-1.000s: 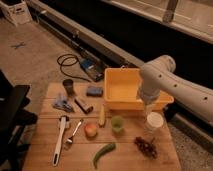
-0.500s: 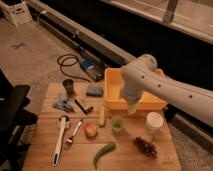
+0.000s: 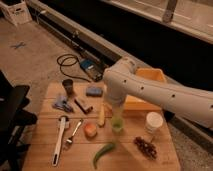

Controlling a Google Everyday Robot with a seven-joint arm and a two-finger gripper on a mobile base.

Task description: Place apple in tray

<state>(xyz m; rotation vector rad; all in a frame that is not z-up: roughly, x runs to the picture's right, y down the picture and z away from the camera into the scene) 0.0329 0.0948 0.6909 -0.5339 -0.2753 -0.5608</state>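
Hovering with gripper (image 3: 116, 114) at centre frame, grip empty, whether open or closed impossible to tell, apple (image 3: 90, 130) close to its lower left, tray (image 3: 150, 74) upper right.

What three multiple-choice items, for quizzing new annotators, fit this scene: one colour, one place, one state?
1. The tray is: A yellow; B blue; C white.
2. The apple lies: A in the tray; B on the wooden table; C on the floor.
3. The white cup stands: A tipped over; B upright; C upside down.
Answers: A, its walls are yellow; B, it rests on the table, left of the gripper, which hangs over the green cup; B, its round mouth faces up.
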